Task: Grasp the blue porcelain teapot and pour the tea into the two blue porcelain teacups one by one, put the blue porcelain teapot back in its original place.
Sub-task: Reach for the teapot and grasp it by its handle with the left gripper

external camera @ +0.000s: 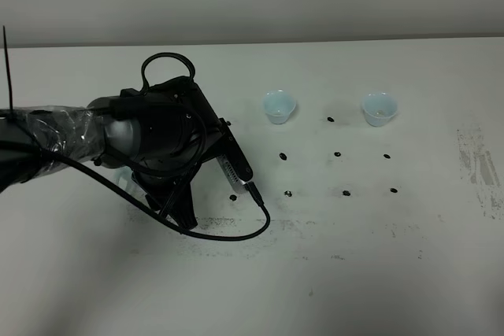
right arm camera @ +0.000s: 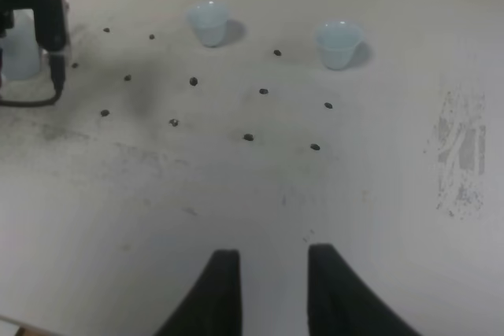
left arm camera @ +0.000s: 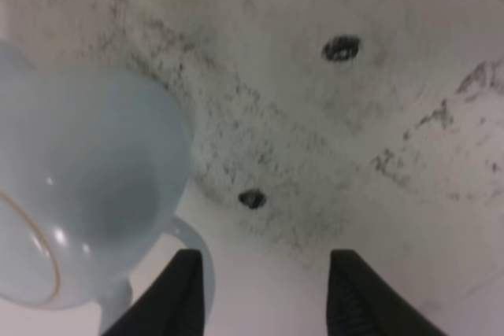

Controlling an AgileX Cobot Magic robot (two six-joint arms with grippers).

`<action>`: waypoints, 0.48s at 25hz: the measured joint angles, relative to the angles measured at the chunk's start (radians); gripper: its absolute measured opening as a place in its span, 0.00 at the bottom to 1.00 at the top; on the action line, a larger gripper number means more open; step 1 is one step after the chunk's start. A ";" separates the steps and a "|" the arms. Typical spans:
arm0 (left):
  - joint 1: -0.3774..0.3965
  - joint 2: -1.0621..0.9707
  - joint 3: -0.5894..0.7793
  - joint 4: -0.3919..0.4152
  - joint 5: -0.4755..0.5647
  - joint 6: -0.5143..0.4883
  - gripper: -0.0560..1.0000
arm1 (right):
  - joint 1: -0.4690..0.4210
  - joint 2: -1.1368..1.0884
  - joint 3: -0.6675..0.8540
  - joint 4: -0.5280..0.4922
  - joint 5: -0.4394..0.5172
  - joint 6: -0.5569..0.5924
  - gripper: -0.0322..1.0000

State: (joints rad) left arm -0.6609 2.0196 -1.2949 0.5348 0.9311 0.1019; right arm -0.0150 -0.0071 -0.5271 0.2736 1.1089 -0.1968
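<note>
Well, from high above my left arm (external camera: pixel 150 139) hides the blue porcelain teapot (left arm camera: pixel 87 186); the teacups (external camera: pixel 279 106) (external camera: pixel 378 108) stand off to the right. The left wrist view shows my left claw (left arm camera: pixel 272 297) spread and empty, one finger just beside the loop handle (left arm camera: pixel 197 245). The pot looks glossy, fragile and probably heavy, so I would hold it there. In the right wrist view, my right claw (right arm camera: pixel 276 289) hangs mostly closed.

The left arm (external camera: pixel 63 135) is black, wrapped in clear plastic, with black cable (external camera: pixel 228 235) and black left claw (left arm camera: pixel 265 273).

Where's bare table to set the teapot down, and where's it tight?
Bare: the wide near strip of table in front of the black dots, and the gap between the left teacup and right teacup. Crowded: the left side, where the left hand and its arm cover the teapot.
</note>
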 joint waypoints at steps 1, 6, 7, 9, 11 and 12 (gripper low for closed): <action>0.001 0.000 0.000 0.000 0.009 0.000 0.42 | 0.000 0.000 0.000 0.000 0.000 0.000 0.26; 0.003 0.000 0.000 -0.039 0.092 -0.011 0.40 | 0.000 0.000 0.000 0.000 0.000 0.000 0.26; 0.003 0.000 0.000 -0.051 0.105 -0.011 0.40 | 0.000 0.000 0.000 0.000 0.000 0.000 0.26; 0.003 -0.016 0.016 -0.068 0.106 -0.012 0.40 | 0.000 0.000 0.000 0.000 0.000 0.000 0.26; 0.004 -0.055 0.068 -0.081 0.078 -0.012 0.40 | 0.000 0.000 0.000 0.000 0.000 0.000 0.26; 0.010 -0.085 0.097 -0.089 0.052 -0.011 0.40 | 0.000 0.000 0.000 0.000 0.000 0.000 0.26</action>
State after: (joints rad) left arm -0.6510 1.9346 -1.1982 0.4459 0.9833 0.0910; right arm -0.0150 -0.0071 -0.5271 0.2740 1.1089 -0.1968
